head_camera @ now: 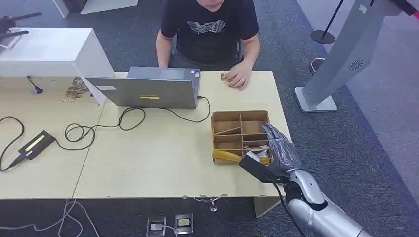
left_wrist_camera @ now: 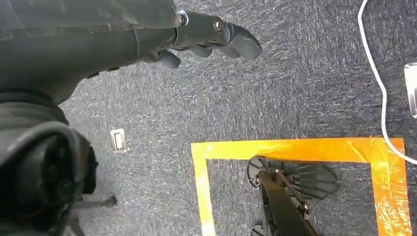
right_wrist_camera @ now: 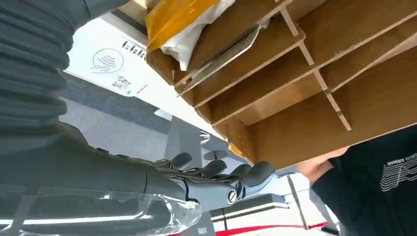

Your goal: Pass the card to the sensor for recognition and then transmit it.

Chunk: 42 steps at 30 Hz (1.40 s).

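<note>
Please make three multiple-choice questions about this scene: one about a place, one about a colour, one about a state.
1. Where is the right robot hand?
A. at the box's right edge
B. on the laptop
C. under the table

2. What colour is the floor tape?
A. blue
B. yellow
C. white

3. How is the laptop?
A. closed flat
B. open
C. on the floor

Answers:
1. A: the head view shows the hand by the box's near right side.
2. B: the left wrist view shows yellow tape on the carpet.
3. B: its lid stands up, facing the person.
</note>
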Motion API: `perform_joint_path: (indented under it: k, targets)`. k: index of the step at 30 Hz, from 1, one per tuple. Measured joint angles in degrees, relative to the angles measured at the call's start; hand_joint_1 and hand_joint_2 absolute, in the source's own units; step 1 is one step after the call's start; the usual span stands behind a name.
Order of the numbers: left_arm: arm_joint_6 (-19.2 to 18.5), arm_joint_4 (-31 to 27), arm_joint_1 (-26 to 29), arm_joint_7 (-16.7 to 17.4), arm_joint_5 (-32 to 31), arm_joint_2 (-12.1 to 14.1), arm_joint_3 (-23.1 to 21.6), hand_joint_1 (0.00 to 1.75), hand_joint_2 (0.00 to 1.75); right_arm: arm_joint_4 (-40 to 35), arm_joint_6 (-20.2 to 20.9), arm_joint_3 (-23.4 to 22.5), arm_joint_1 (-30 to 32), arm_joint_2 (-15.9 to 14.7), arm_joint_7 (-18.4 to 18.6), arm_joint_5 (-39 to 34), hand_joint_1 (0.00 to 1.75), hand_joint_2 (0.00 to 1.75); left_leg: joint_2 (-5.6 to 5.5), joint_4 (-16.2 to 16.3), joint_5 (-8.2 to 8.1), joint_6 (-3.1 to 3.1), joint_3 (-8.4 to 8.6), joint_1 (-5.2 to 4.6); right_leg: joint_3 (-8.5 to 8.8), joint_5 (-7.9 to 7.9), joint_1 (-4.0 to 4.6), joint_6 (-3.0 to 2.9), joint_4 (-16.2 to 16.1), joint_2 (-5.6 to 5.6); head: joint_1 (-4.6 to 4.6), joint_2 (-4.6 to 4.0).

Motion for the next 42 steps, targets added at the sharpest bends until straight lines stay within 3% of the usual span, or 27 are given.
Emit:
perform_joint_path:
  k: [42]
  targets:
    - [0.00,-0.74,0.47,0.37,-4.31,-0.42,4.87,0.00,0.00,3.30,-0.63,-1.57,1.31,1.03,-0.20,3.37,0.00,1.75,0.02,0.00,0.00,0.00,0.03,0.00,0.00,0.00,0.00,0.00,0.00,0.06,0.02,0.00]
